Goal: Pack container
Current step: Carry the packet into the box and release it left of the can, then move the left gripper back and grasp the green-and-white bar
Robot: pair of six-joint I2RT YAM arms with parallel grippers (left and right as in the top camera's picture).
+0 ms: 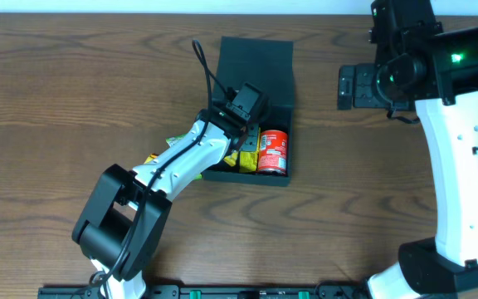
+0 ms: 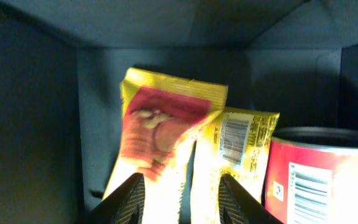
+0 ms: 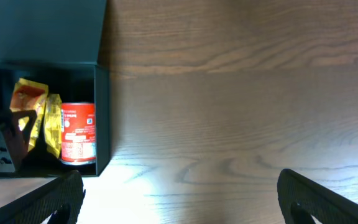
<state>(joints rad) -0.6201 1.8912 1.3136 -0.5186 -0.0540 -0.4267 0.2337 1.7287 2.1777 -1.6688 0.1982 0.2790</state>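
Left tool, parted, faces yellow snack packets in the container, red can at 3 o'clock; right tool likewise parted.

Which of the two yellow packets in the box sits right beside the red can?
The barcode-side packet, standing between the red can and the packet with the red front panel.

Packets beside can, inside container

red can | two yellow packets just beside it | wooden table
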